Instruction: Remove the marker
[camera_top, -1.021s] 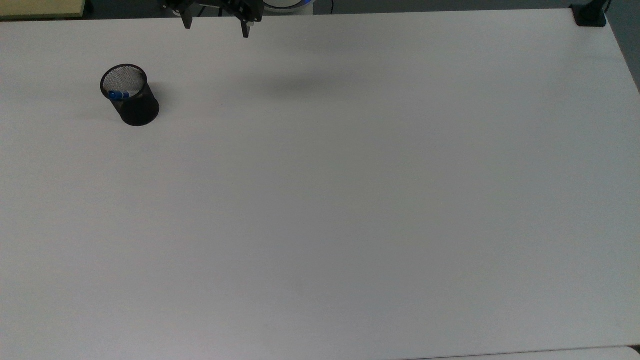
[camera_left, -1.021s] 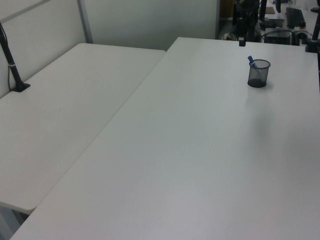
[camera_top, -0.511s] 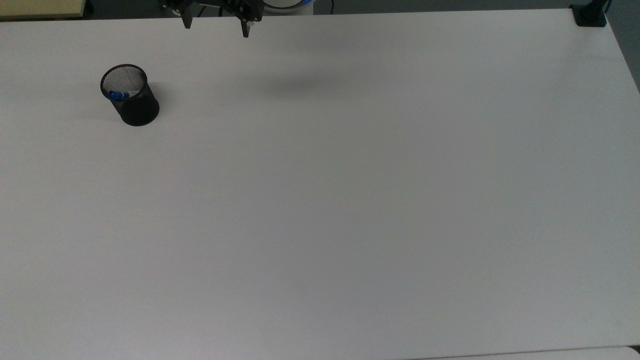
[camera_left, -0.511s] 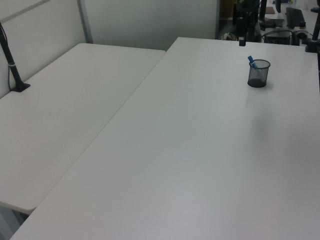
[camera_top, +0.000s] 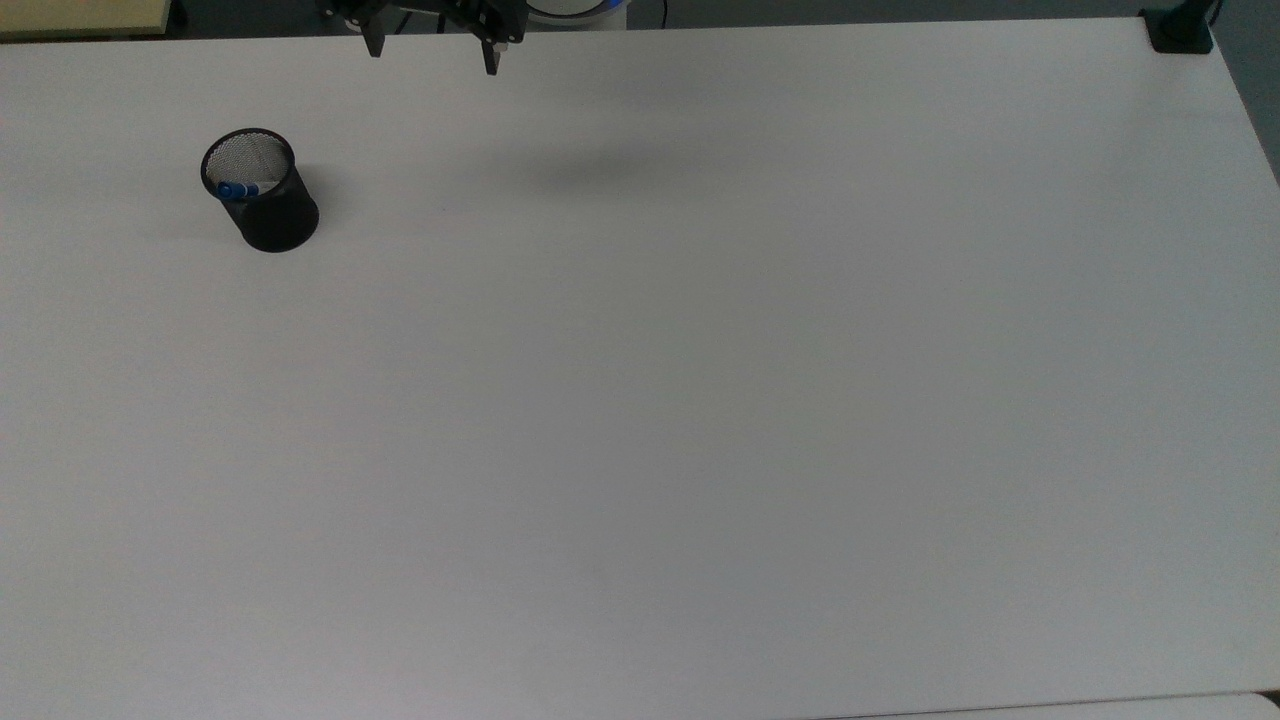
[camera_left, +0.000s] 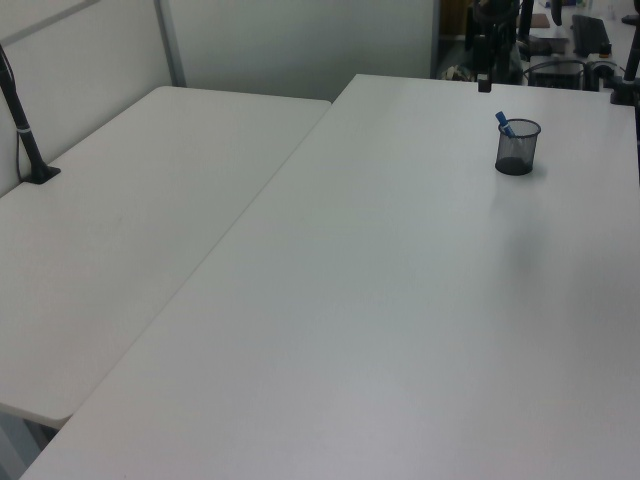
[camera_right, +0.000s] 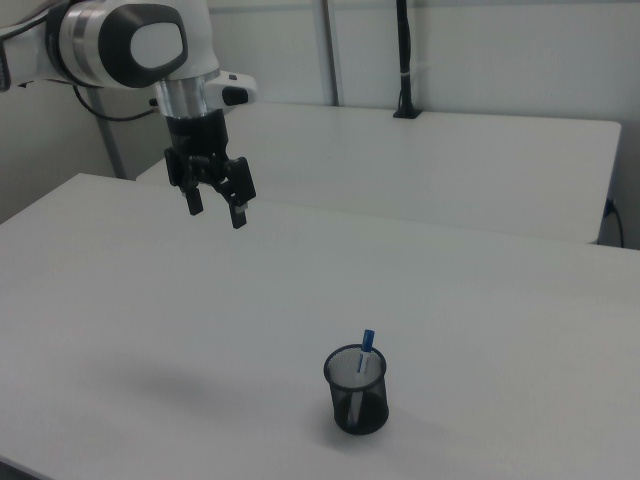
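The marker stands inside a black mesh cup at the top view's left; its blue cap leans on the rim. In the right view the marker pokes its blue end above the cup. In the left view the marker sticks out of the cup. My gripper hangs open at the top view's far edge, well to the right of the cup, nothing between its fingers. It also hangs high above the table in the right view, gripper far from the cup.
The white table spreads wide around the cup. A second white table adjoins it on the left view's left. A black post clamp sits at the top view's far right corner.
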